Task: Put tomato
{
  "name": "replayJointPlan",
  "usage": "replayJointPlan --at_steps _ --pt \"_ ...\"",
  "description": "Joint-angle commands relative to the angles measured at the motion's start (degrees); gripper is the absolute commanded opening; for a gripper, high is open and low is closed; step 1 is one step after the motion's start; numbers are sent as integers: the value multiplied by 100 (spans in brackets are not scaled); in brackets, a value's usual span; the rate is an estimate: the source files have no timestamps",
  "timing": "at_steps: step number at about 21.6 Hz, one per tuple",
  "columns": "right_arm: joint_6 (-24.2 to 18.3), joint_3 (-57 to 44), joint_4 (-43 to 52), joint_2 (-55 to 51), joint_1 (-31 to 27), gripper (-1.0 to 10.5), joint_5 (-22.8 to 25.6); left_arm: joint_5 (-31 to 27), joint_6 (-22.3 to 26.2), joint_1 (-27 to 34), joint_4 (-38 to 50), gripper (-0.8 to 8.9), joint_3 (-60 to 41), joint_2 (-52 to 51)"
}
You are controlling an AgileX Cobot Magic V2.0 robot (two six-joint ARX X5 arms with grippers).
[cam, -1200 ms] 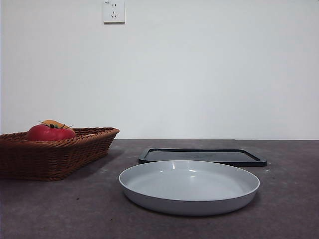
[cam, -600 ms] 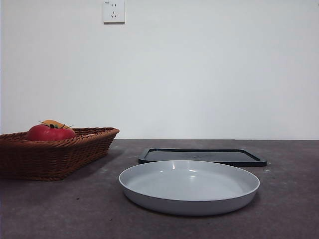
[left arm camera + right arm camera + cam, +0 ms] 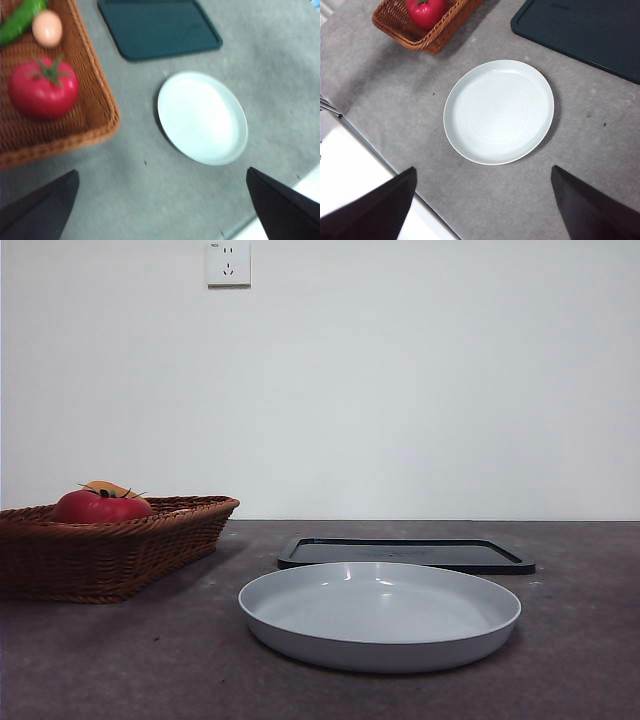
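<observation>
Grey, speckled tabletop (image 3: 120,660) ran back to a plain white wall with a socket (image 3: 228,262). Nearest stood a shallow white plate (image 3: 380,616), empty, and just behind it lay a dark flat tray (image 3: 405,553). Off to one side sat a wicker basket (image 3: 110,545) holding the tomato (image 3: 43,90), with a pale egg (image 3: 47,28) and a green vegetable (image 3: 20,20) beyond. Both the left gripper (image 3: 160,210) and right gripper (image 3: 480,205) hung high above, jaws spread wide, holding nothing.
</observation>
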Motion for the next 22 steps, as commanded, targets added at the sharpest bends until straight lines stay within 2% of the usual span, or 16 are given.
replayJointPlan --at_steps 1,5,15,22 --pt "-20 103 57 44 22 428 -17 -175 98 -11 269 566 114 201" --pt "-20 103 55 44 22 428 -20 -667 142 -11 763 564 114 546" --pt "-20 103 57 44 22 428 -20 -1366 435 -46 2142 563 114 1847" --pt "-20 103 55 44 22 428 -20 -1582 664 -136 2881 563 114 2837"
